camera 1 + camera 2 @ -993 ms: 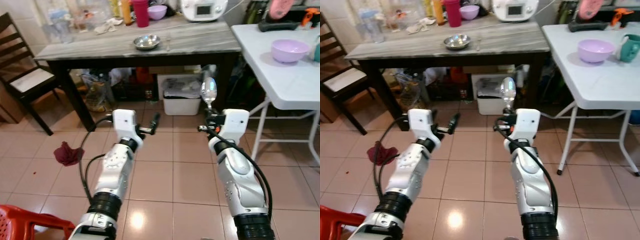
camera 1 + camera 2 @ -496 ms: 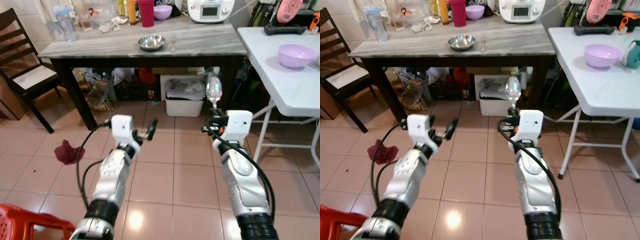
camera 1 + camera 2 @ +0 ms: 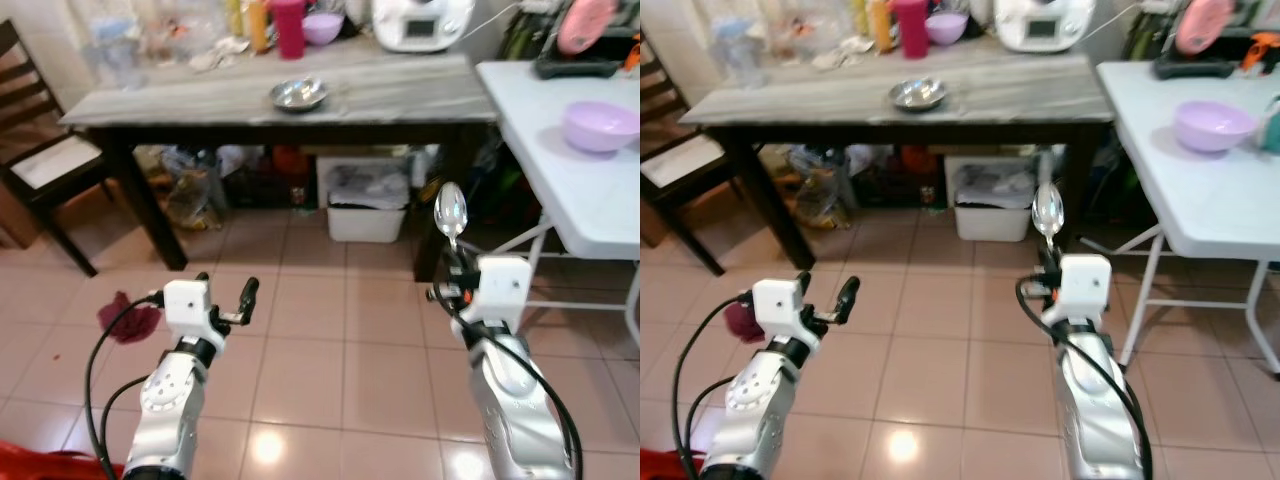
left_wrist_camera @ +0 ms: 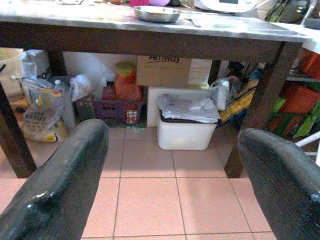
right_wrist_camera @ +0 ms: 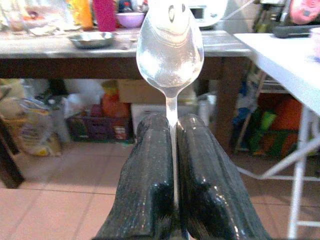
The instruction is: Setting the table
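My right gripper [image 3: 453,258] is shut on the handle of a metal spoon [image 3: 451,212], which stands upright with its bowl on top; the spoon [image 5: 170,50] rises from between the closed fingers [image 5: 147,165]. My left gripper [image 4: 172,136] is open and holds nothing, at about table-top height at the left [image 3: 246,293]. Ahead stands a grey-topped table [image 3: 400,90] with a steel bowl [image 3: 297,94] and a fork [image 4: 192,21] beside it. On the white folding table [image 3: 560,175] to the right sits a purple bowl [image 3: 601,126].
A dark chair [image 3: 40,165] stands at the left and a red cloth [image 3: 124,318] lies on the floor. Under the grey table are a white bin [image 3: 367,200] and bags. A white appliance [image 3: 420,20] and a red cup [image 3: 290,25] stand at the table's back.
The view has shifted as the camera moved. My left arm has dropped lower and further left in the picture. The right gripper still holds the spoon upright.
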Robot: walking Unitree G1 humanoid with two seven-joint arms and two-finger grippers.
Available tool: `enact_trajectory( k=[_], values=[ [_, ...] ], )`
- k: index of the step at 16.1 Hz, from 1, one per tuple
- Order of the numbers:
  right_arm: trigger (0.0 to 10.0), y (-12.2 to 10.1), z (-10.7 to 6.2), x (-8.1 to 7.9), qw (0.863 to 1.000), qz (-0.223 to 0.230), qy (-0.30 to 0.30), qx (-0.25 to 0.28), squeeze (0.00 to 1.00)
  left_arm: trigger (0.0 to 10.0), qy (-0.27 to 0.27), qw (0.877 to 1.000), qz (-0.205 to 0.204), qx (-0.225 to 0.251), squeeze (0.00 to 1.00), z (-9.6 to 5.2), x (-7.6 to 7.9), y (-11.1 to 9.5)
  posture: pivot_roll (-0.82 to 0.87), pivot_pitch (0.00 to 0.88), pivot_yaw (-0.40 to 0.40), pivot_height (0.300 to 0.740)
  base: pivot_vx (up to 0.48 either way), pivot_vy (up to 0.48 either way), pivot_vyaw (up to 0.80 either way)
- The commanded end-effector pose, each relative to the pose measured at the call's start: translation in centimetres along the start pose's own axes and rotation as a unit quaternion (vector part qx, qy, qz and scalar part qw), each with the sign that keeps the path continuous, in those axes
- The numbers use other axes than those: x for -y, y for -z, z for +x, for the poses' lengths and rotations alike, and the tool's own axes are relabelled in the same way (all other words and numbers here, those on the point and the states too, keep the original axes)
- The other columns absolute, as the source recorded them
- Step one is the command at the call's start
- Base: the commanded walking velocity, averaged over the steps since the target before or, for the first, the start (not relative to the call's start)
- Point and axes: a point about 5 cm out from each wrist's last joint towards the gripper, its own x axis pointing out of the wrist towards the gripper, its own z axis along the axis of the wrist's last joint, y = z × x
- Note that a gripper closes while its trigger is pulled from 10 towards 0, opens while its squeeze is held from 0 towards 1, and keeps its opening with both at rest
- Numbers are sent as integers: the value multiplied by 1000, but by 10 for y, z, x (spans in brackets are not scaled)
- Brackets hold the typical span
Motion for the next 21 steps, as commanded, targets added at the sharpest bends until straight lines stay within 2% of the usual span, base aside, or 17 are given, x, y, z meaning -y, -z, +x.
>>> enact_trajectory(
  k=[1, 3, 6, 10, 11, 14, 17, 21],
  values=[
    [10000, -10, 3, -6, 1000, 1, -8, 17, 0, 10000, -1, 1000, 12, 0, 0, -3, -3, -3, -217, 5, 64, 740, 398, 0, 0],
    [10000, -14, 6, -6, 1000, 4, -9, 22, 0, 10000, -1, 1000, 11, 1, 0, -3, 0, -4, -216, 4, 61, 740, 399, 0, 0],
    [10000, -17, 6, -3, 1000, -1, -7, 25, 0, 10000, -15, 1000, 18, 5, 0, -6, -4, -7, -210, 7, 54, 740, 400, 0, 0],
    [10000, -8, -6, 8, 999, -28, 30, 11, 0, 10000, -72, 996, 51, 12, 0, -19, -24, -10, -200, 21, 47, 740, 387, 0, 0],
    [10000, -7, -8, 9, 999, -28, 33, 9, 0, 10000, -73, 996, 53, 9, 0, -21, -25, -10, -199, 24, 48, 740, 375, 0, 0],
    [10000, -7, -8, 9, 999, -26, 38, 7, 0, 10000, -70, 996, 56, 1, 0, -24, -25, -7, -203, 29, 50, 740, 376, 0, 0],
    [10000, -8, -7, 9, 999, -24, 39, 8, 0, 10000, -65, 996, 54, 2, 0, -21, -21, -8, -206, 29, 53, 740, 366, 0, -619],
    [10000, -8, -7, 8, 999, -23, 38, 8, 0, 10000, -62, 997, 52, 2, 0, -21, -19, -8, -205, 29, 54, 740, 363, 0, 0]
  ],
)
